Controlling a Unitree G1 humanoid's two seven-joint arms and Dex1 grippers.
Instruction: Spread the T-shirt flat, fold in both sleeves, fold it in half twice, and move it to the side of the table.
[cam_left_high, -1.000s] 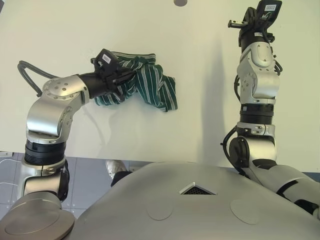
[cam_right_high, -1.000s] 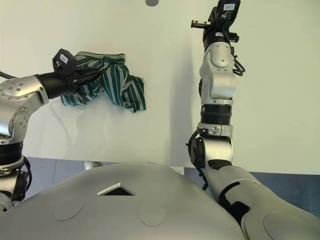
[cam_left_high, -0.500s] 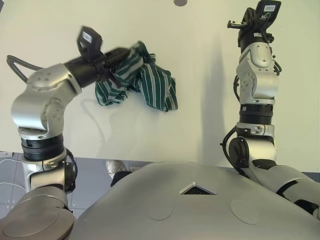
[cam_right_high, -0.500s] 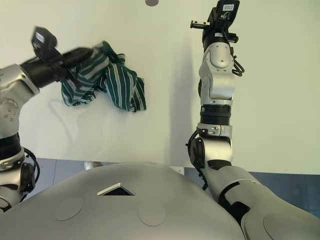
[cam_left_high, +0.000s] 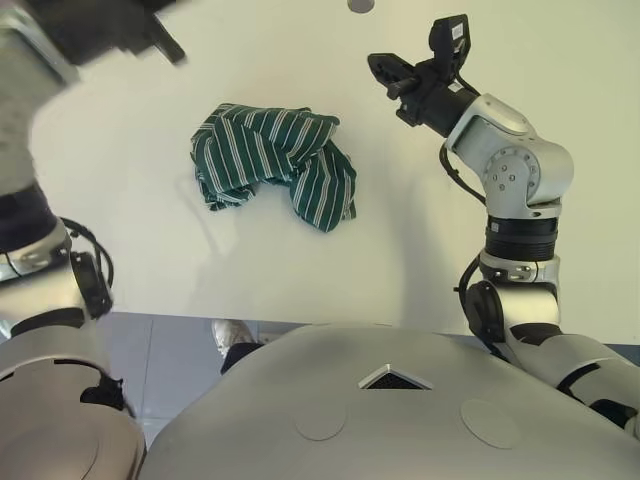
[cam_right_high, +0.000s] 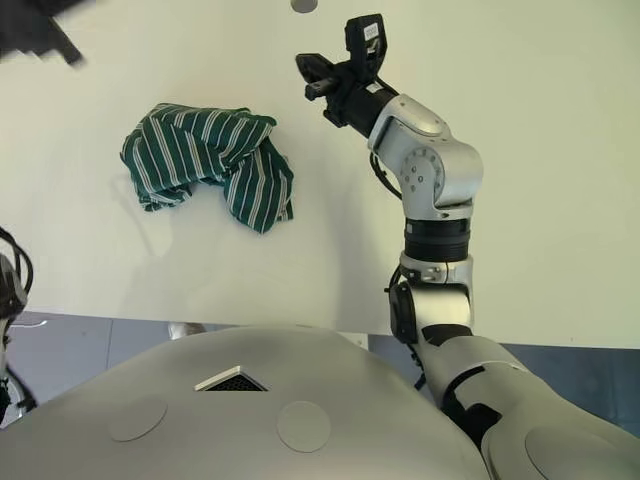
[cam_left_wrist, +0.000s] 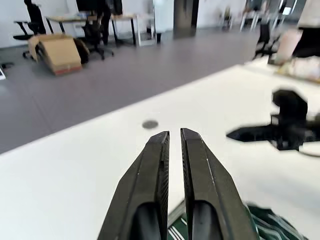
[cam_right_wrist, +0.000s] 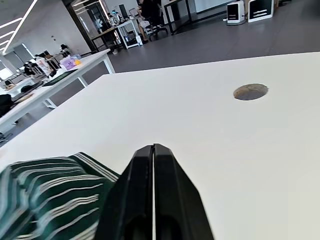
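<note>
The green, white-striped T-shirt (cam_left_high: 272, 162) lies crumpled in a heap on the white table (cam_left_high: 330, 270), left of centre. My left gripper (cam_left_wrist: 174, 134) is raised above the table's far left side, well clear of the cloth, shut with nothing between its fingers; the eye view shows it as a dark blur (cam_left_high: 150, 35). A corner of the T-shirt (cam_left_wrist: 260, 222) lies below it. My right gripper (cam_left_high: 385, 72) hovers just right of the shirt's far end, shut and empty. The wrist view has the right gripper (cam_right_wrist: 153, 148) pointing past the T-shirt (cam_right_wrist: 50, 200).
A round grey cable hole (cam_left_high: 360, 5) sits in the table at the far edge, beyond the shirt. The table's near edge (cam_left_high: 300, 318) runs just in front of my torso. Bare tabletop surrounds the heap on all sides.
My left gripper let go of the T-shirt and swung up and away to the far left. The shirt dropped into a heap. My right gripper swung left towards it.
</note>
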